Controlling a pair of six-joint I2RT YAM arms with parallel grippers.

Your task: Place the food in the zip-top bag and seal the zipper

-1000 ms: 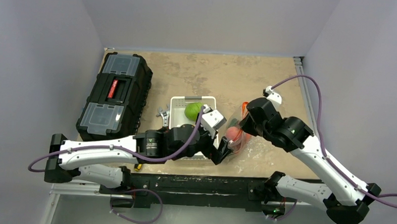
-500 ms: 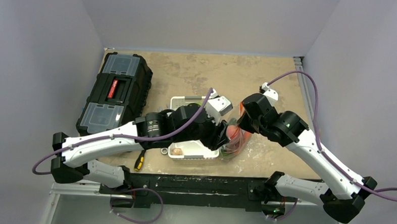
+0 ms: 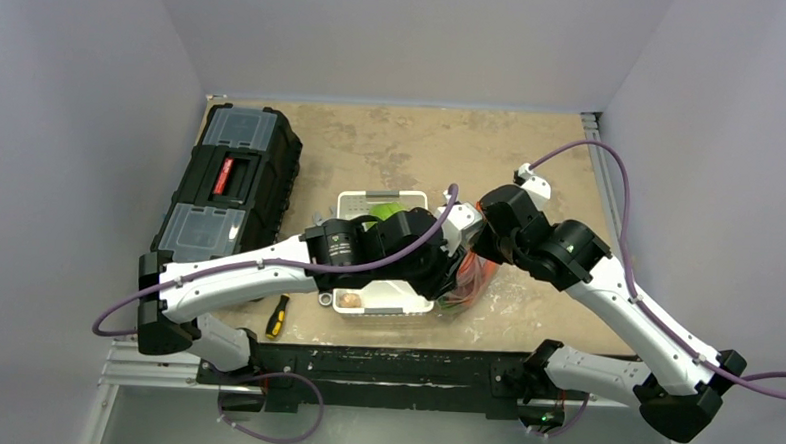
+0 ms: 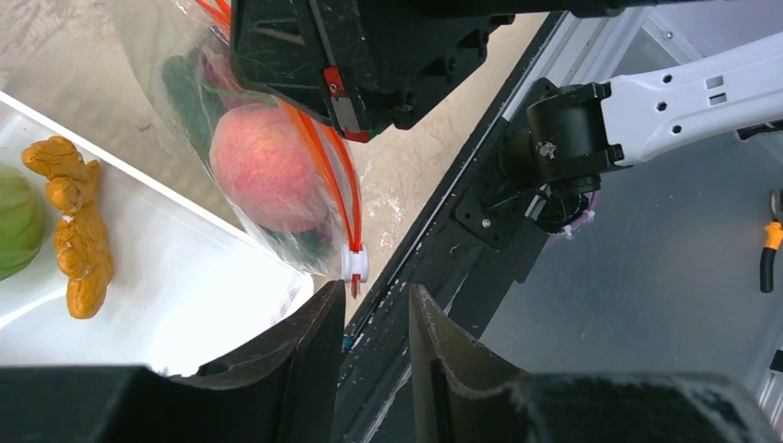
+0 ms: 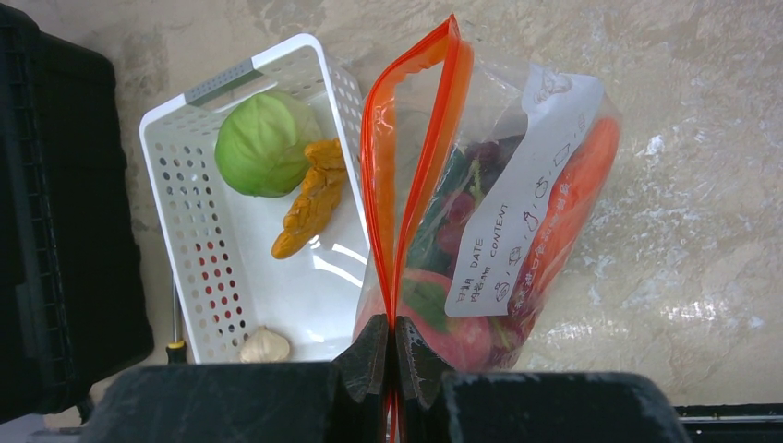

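Observation:
The zip-top bag (image 5: 517, 185) hangs upright beside the white tray (image 5: 185, 212), with a pink peach (image 4: 263, 166), an orange carrot (image 5: 577, 194), grapes and greens inside. My right gripper (image 5: 395, 355) is shut on one end of the red-orange zipper (image 5: 406, 138), whose two strips gape apart further along. My left gripper (image 4: 374, 295) reaches over the tray to the bag's other end. Its jaws stand a narrow gap apart with nothing between them, just short of the white slider (image 4: 355, 264). A green cabbage (image 5: 263, 143), a knobbly orange piece (image 5: 309, 203) and a garlic bulb (image 5: 263, 346) lie in the tray.
A black toolbox (image 3: 232, 190) stands at the left of the table. A yellow-handled screwdriver (image 3: 277, 317) lies by the tray's near left corner. The black front rail (image 4: 480, 240) runs just beyond the bag's lower end.
My left arm still reaches across the tray to the bag, and its jaws have narrowed a lot. The right gripper has kept its hold on the zipper.

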